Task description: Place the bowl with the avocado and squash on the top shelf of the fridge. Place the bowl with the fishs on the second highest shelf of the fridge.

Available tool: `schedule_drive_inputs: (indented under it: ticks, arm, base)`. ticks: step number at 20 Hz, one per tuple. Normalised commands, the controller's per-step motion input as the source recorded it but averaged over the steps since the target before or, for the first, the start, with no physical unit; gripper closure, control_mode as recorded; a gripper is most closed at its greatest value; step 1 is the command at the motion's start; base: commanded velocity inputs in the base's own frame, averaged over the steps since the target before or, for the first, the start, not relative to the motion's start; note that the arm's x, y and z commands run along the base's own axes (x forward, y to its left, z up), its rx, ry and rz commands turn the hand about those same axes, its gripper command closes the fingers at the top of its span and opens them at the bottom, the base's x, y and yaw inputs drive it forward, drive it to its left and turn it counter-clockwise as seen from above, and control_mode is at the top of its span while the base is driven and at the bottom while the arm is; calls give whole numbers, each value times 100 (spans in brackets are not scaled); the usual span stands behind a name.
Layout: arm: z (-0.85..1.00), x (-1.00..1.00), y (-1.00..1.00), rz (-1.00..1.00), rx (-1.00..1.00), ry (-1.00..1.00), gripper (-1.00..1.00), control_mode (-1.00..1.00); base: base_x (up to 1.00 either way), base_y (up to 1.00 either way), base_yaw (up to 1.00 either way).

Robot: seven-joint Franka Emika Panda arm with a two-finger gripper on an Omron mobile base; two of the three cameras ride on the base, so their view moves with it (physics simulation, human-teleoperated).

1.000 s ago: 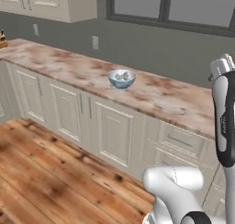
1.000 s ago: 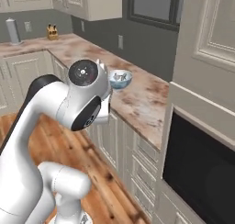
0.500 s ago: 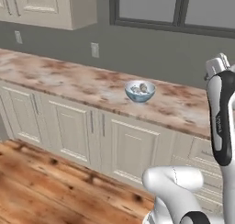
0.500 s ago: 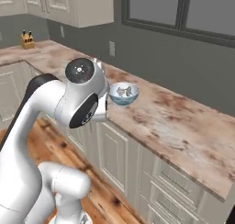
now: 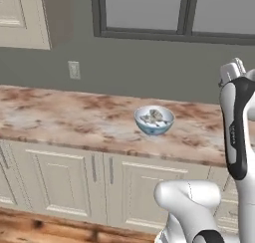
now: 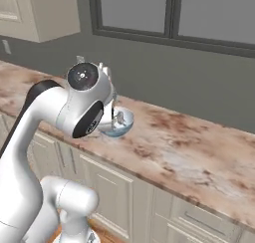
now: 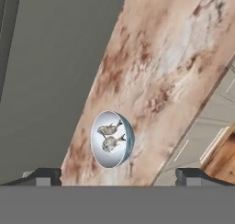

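Note:
The light blue bowl with the fishs (image 5: pixel 154 120) stands upright on the marble counter (image 5: pixel 60 117), back toward the wall. Two small silvery fish (image 7: pixel 110 136) lie inside it. In the right base view the bowl (image 6: pixel 119 123) is partly covered by my arm's upper joint. My gripper (image 7: pixel 119 173) hangs above the counter with its fingertips (image 7: pixel 43 176) far apart, open and holding nothing; the bowl (image 7: pixel 111 139) sits just ahead of it, untouched. The brown bowl with the avocado and squash and the fridge are out of view.
A dark-framed window (image 5: pixel 179 13) runs above the grey wall, with a wall outlet (image 5: pixel 74 69) to the bowl's left. A cream upper cabinet (image 5: pixel 22 18) hangs at the far left. Cream cabinet doors (image 5: pixel 64 187) and drawers front the counter above the wood floor (image 5: pixel 30 229).
The whole picture has shifted as the base drove along the counter. The fish bowl now looks nearer and more central, and the black microwave has left the right base view. The bowl itself has not moved.

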Motion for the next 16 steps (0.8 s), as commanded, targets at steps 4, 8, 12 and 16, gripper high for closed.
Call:
schedule_drive_inputs:
  ticks: [4, 8, 12, 16]
  arm:
    - [0, 0, 0, 0, 0, 0, -100, 100]
    - [0, 0, 0, 0, 0, 0, -100, 100]
    - [-61, 15, 0, 4, 0, 18, -100, -100]
    - [-100, 13, 0, 27, 1, 42, -100, -100]
  base:
    - [96, 23, -54]
    - [55, 46, -40]
    - [0, 0, 0]
    - [0, 0, 0]
